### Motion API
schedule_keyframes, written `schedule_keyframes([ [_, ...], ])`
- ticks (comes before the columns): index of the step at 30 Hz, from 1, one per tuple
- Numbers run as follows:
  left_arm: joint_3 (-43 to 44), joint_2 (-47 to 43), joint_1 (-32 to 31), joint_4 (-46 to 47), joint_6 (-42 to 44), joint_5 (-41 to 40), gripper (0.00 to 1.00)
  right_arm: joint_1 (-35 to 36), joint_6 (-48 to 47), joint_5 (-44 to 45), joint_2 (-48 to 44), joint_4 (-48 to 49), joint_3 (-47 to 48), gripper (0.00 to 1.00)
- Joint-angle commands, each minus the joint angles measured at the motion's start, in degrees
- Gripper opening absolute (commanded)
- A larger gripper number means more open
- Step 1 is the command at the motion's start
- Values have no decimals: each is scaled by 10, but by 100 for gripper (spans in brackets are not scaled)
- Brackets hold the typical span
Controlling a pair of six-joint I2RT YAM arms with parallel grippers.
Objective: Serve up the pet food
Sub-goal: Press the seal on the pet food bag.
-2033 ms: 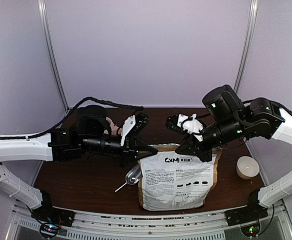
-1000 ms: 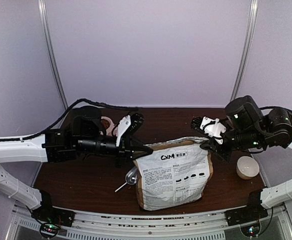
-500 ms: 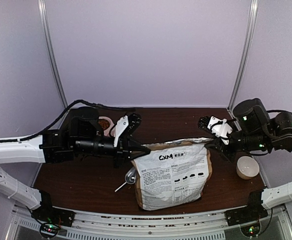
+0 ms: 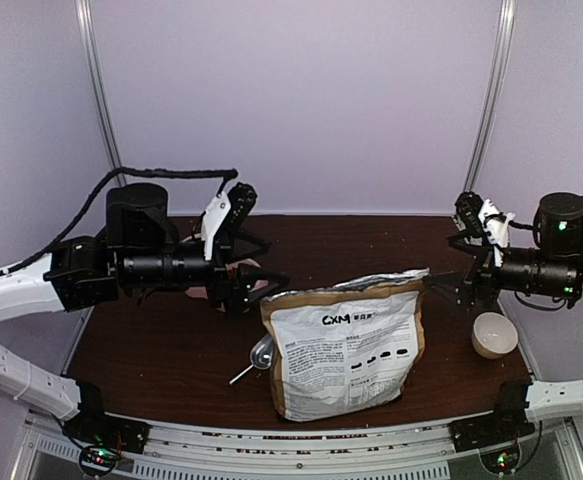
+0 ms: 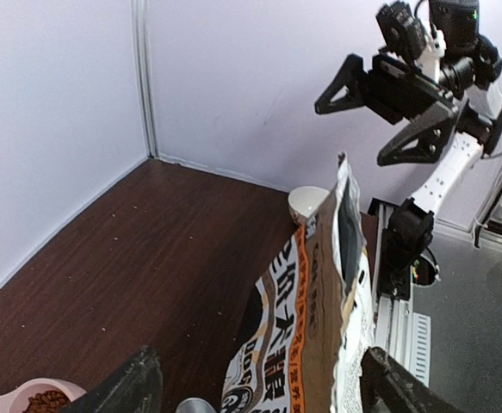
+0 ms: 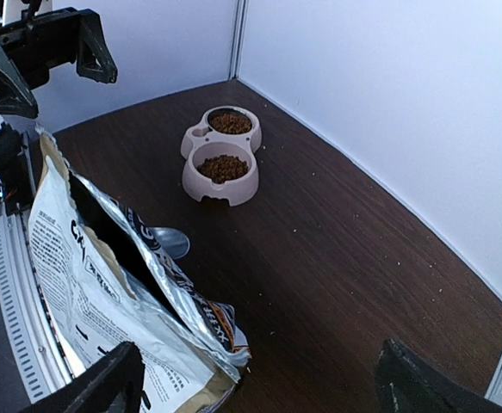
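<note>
Since the earlier view both my grippers have drawn back from the bag [image 4: 346, 345]: the left gripper [image 4: 274, 264] up and leftward, the right gripper [image 4: 445, 263] out to the right. Each is spread wide and holds nothing. The bag stands upright, its mouth gaping. The pet food [image 6: 223, 167] lies in both basins of the pink feeder [image 6: 201, 186] on the table's left side, well apart from the bag. A metal scoop [image 4: 264, 350] lies just beside the bag.
</note>
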Motion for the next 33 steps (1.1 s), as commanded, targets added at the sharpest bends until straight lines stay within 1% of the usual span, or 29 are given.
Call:
schedule_keyframes([
  [1,98,22,2,-59,-14,-46,82,-60,31,-120,-32,87,-31,96],
  [4,155,54,-10,-86,-10,-43,83,-115,37,-206,-48,122,-60,97],
  [8,272,133,-37,-166,16,-41,82,-183,34,-343,-65,170,-110,97],
  [11,365,198,-52,-232,23,-35,81,-222,45,-416,-87,227,-161,97],
  [14,432,265,-64,-292,25,-35,79,-261,67,-478,-98,299,-199,96],
  [17,492,319,-74,-334,23,-34,78,-277,89,-499,-86,339,-221,92],
  [20,526,351,-79,-346,18,-21,78,-278,102,-518,-68,363,-244,87],
  [23,538,365,-79,-347,14,-7,78,-278,105,-526,-63,379,-257,79],
  [29,537,373,-79,-346,12,3,78,-278,105,-519,-57,385,-265,57],
  [33,534,373,-79,-346,14,-1,78,-278,98,-525,-44,371,-258,47],
])
